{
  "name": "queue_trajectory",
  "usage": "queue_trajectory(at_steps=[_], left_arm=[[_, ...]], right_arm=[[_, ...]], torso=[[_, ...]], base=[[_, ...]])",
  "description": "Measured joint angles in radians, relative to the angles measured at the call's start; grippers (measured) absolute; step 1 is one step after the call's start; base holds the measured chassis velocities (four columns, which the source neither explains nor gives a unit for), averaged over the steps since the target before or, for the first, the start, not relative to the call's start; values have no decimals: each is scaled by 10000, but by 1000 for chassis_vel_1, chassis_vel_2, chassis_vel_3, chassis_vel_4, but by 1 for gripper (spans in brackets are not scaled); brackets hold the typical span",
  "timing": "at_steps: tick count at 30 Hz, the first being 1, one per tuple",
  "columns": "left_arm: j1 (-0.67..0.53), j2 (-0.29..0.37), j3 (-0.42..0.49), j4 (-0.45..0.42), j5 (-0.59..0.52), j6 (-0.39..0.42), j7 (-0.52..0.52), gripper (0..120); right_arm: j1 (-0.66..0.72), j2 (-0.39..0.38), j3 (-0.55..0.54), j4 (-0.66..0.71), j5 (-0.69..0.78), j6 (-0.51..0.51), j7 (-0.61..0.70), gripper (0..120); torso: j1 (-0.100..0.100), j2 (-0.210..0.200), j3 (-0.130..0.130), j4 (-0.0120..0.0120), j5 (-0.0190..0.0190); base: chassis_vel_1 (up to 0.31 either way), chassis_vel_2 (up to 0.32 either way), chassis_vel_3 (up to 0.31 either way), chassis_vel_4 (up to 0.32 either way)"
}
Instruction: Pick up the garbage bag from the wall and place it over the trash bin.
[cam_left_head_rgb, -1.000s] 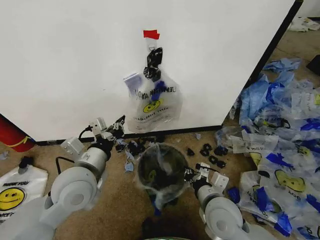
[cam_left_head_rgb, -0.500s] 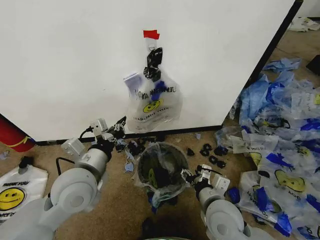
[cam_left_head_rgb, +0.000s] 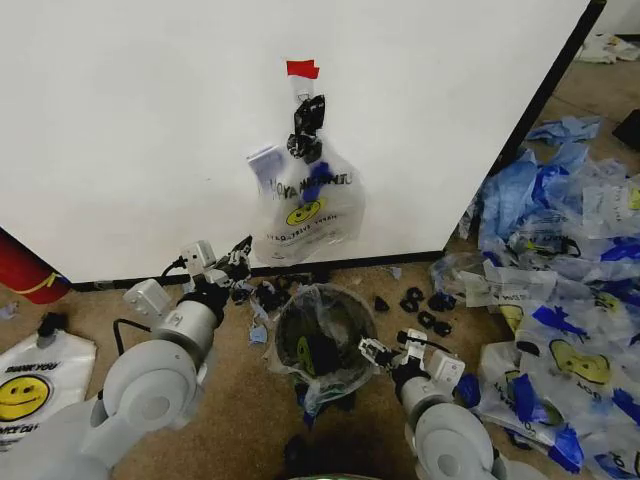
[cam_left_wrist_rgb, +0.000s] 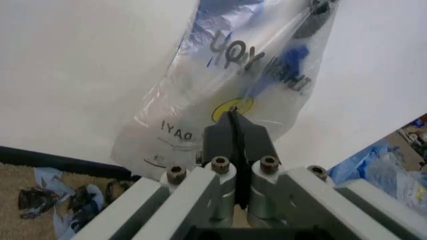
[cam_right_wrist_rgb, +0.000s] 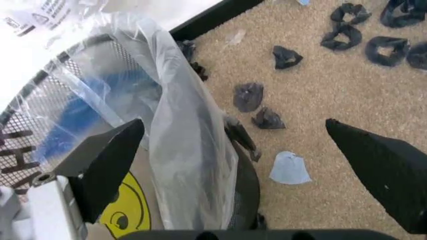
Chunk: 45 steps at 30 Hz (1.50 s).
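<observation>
A see-through garbage bag (cam_left_head_rgb: 305, 205) with a yellow smiley hangs on the white wall (cam_left_head_rgb: 130, 130) from black clips under a red tape piece (cam_left_head_rgb: 302, 68). In the left wrist view this hanging bag (cam_left_wrist_rgb: 233, 85) lies just beyond my left gripper (cam_left_wrist_rgb: 233, 130). The left gripper (cam_left_head_rgb: 242, 255) is shut and empty, low by the wall's black base strip, left of the trash bin. The black mesh trash bin (cam_left_head_rgb: 322, 340) stands on the floor with another see-through smiley bag (cam_right_wrist_rgb: 180, 125) draped over its rim (cam_right_wrist_rgb: 40, 115). My right gripper (cam_left_head_rgb: 385, 352) is open beside the bin's right rim, holding nothing.
A large heap of plastic bags (cam_left_head_rgb: 560, 300) covers the floor on the right. Black scraps (cam_left_head_rgb: 425, 305) lie near the wall's base. An opaque white smiley bag (cam_left_head_rgb: 30, 385) lies at the left, and a red cylinder (cam_left_head_rgb: 25, 272) stands by the wall.
The right arm has drawn back a little from the bin's rim, and the plastic on the bin's near side hangs looser. The left arm has hardly moved.
</observation>
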Motion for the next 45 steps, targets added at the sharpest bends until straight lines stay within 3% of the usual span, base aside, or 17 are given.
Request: queue_trajectory(at_steps=[7,13,18,21,23,24,27,29,38,40,45], left_arm=[[29,-182,-73,-4,236,-72,150,0],[198,-444,-51,414,1723,-299,764,0],[169,-698,-51,778,2922,-523,1122,0],[149,-866,-20,1046,3819,-647,1279,0],[168,-975,-23,1327,4548,-829,1409,8],[168,-975,-23,1327,4548,-829,1409,8],[283,-1211,-3,1605,5193,-1007,1247,21],[363,-1334,36,1784,5716,-1063,1133,27],[522,-1810,23,2339,7243,-1567,1353,62],[557,-1858,36,2354,7296,-1609,1388,65],[650,-2310,-9,2418,7412,-1859,1431,87]], right_arm=[[-170,158,280,-154,-679,430,-946,100],[-135,267,685,84,-1194,1039,-1741,100],[-174,165,1172,219,-2652,2158,-2894,100],[-254,89,1910,-174,-4575,3467,-4107,100],[-414,86,2758,-697,-5937,4252,-4971,100],[-414,86,2758,-697,-5937,4252,-4971,100],[-843,267,4448,-1309,-7786,5412,-6066,100],[-1138,370,5109,-1436,-8205,5873,-6207,100],[-2636,1230,7278,-1574,-8801,6622,-6107,100],[-2778,1311,7409,-1527,-8793,6548,-6088,100],[-3942,1906,8072,-1246,-8296,6629,-6536,100]], torso=[[0,0,0,-1,0],[0,0,0,3,-1],[0,0,0,-1,0],[0,0,0,1,1],[0,0,0,1,2],[0,0,0,1,2],[0,0,0,0,2],[0,0,0,-2,-1],[0,0,0,0,0],[0,0,0,0,1],[-1,1,-1,1,3]], base=[[0,0,0,0],[0,0,0,0],[0,0,0,0],[0,0,0,0],[0,0,0,0],[0,0,0,0],[0,0,0,0],[0,0,0,0],[0,0,0,0],[0,0,0,0],[0,0,0,0]])
